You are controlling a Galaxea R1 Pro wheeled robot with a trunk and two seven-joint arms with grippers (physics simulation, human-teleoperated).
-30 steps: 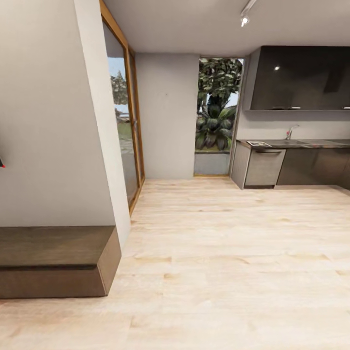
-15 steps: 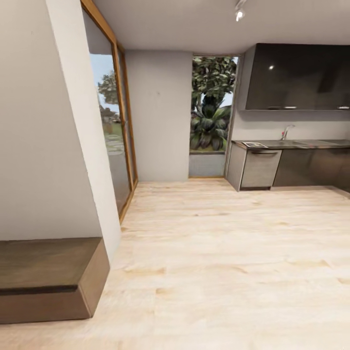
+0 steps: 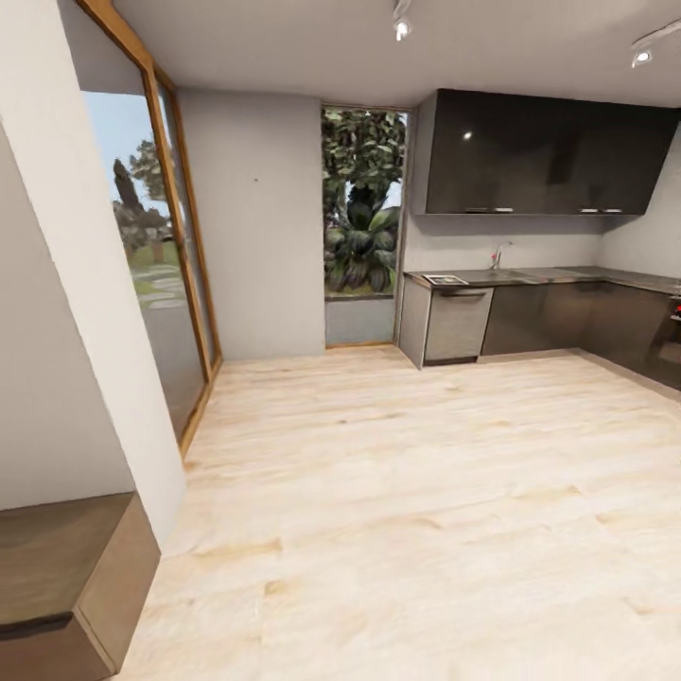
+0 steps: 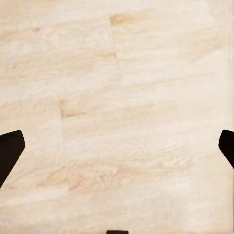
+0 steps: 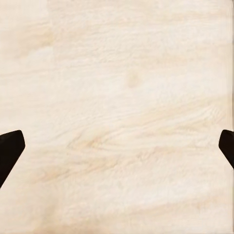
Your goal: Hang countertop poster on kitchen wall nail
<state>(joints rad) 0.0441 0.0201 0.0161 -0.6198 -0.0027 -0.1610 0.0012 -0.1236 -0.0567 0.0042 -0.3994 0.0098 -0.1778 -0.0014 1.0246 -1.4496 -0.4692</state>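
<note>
The kitchen countertop runs along the far right wall, grey over dark cabinet fronts, with a chrome tap. On its left end lies a small flat rectangle with a pale border, apparently the poster, too small to make out. A tiny dark dot, possibly a nail, marks the grey back wall. In the left wrist view, my left gripper is open over bare wooden floor, its black fingertips far apart. In the right wrist view, my right gripper is open over the floor too.
A white wall corner and a low brown bench stand close at the left. Wood-framed glass doors line the left side. A silver appliance front closes the counter's end. Pale wooden floor stretches to the kitchen.
The whole picture has shifted: the camera has turned right and advanced, so the counter sits further left and more of the kitchen shows. Nothing in the room has moved.
</note>
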